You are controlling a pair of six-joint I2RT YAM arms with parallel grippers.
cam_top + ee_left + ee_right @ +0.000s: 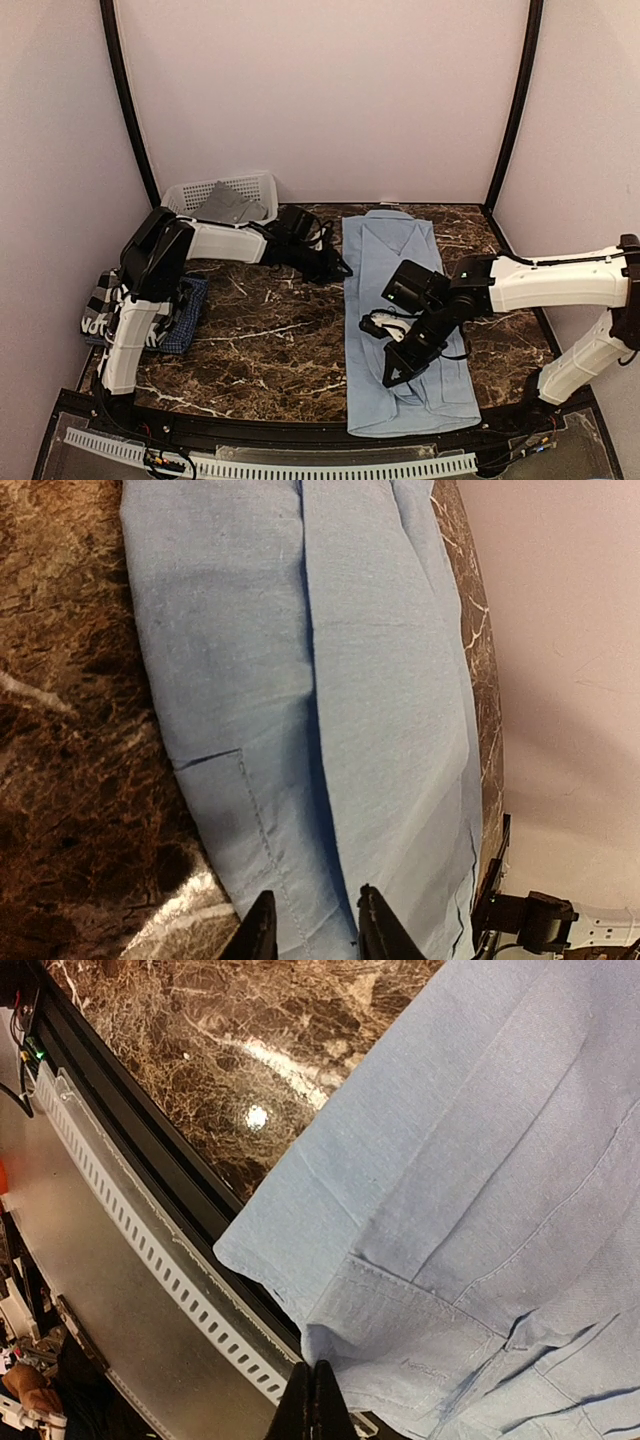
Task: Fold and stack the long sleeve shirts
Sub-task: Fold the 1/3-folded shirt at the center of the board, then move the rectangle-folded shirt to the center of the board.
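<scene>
My left pincer (315, 935) has its tips a little apart and grips nothing. It hovers over the light blue shirt (380, 680) at the bottom centre of the left wrist view, probably to take that edge. My right pincer (313, 1400), tips together, points at the shirt's near end. In the top view the shirt lies lengthwise, right of centre, sides folded in, probably so it can fold end to end.

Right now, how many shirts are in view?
4: light blue shirt laid out centre-right; grey shirt in the white basket; black-and-white checked shirt and dark blue shirt piled at left under the left arm. More may be hidden there.
</scene>
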